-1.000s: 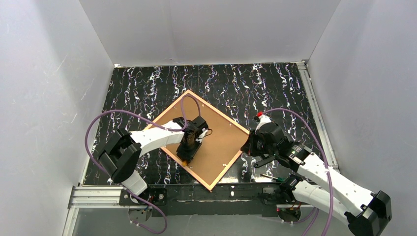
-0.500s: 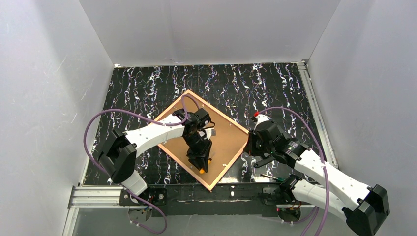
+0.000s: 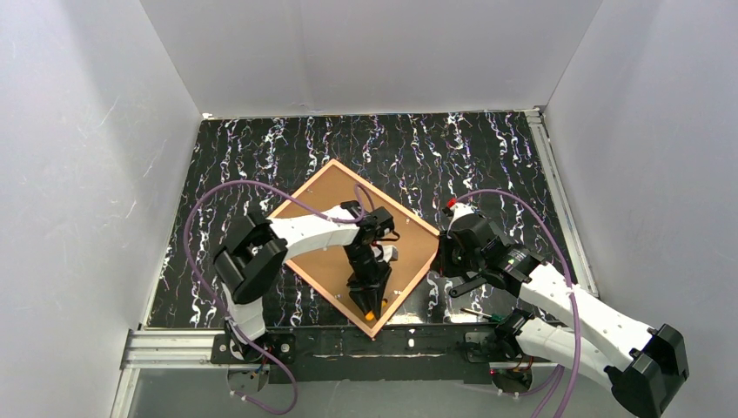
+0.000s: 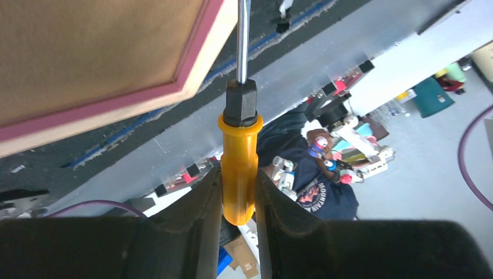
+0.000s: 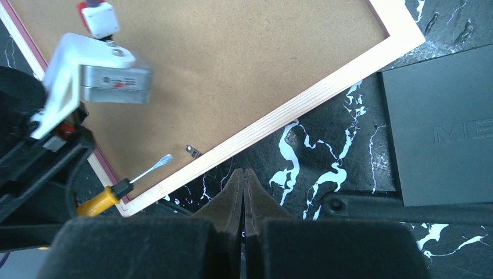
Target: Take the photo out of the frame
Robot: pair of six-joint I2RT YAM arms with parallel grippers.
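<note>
Photo unseen; I judge it under brown backing board [image 5: 232, 70] of frame [image 3: 324, 187], face-down mid-bench [image 3: 261, 148]. Left claw [image 4: 238, 187] pinches orange screwdriver [image 4: 239, 145], tip over near corner. Right claw [image 5: 243, 186] pressed together, empty, just beside frame edge. Print likely thin, crease-prone: I'd lift by border.

Robotics lab, test cell. Two white-and-black robot arms [image 3: 305, 231] bolted to an aluminium rail [image 3: 165, 348] at the table's near edge. Plain white walls [image 3: 365, 52] box in a black marbled mat [image 3: 435, 148]. Purple cables [image 4: 462, 152] loop free. Past the table, in the left wrist view: a cluttered workroom and a person [image 4: 325, 195] in a navy shirt.
</note>
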